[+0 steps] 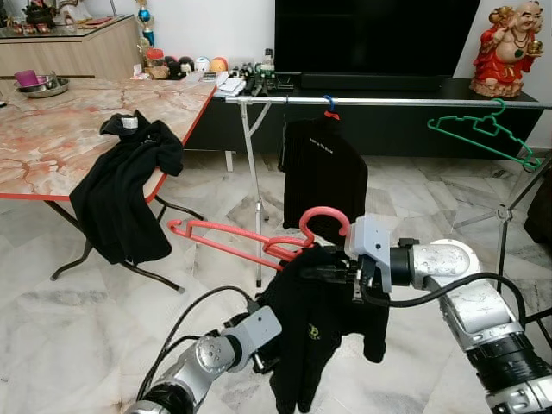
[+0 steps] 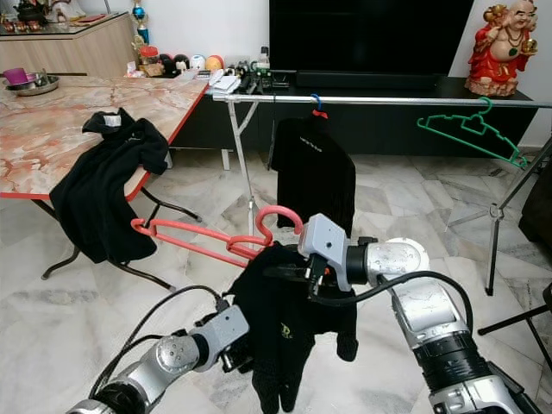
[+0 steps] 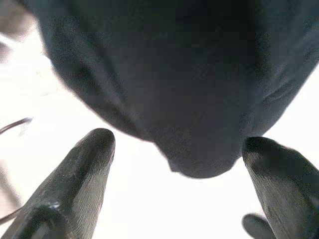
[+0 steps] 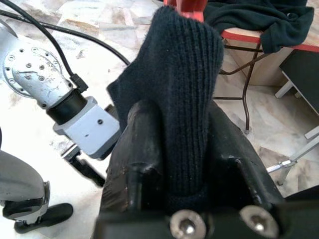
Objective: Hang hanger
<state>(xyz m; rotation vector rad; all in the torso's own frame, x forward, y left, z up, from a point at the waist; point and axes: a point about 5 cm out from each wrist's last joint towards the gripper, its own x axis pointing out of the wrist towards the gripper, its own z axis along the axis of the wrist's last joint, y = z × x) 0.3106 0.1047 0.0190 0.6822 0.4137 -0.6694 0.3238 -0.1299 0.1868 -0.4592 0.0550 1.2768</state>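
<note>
Right gripper (image 1: 338, 274), frame centre, jaws pinching the black knitted garment (image 1: 323, 332) on the coral plastic hanger (image 1: 259, 241); left gripper (image 3: 174, 199) spread below. Next: lift to the silver rail (image 1: 388, 102) (upper frame).

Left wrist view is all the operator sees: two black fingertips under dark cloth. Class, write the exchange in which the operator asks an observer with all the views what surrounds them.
Operator: What is this cloth?
Observer: A black garment draped on a red hanger. The open left gripper is below it.
Operator: What holds it up?
Observer: The right gripper, shut on the garment's ribbed knit beside the hanger's hook.
Operator: Where could it hang?
Observer: A metal rail stands ahead, carrying a black shirt and an empty green hanger.
</note>
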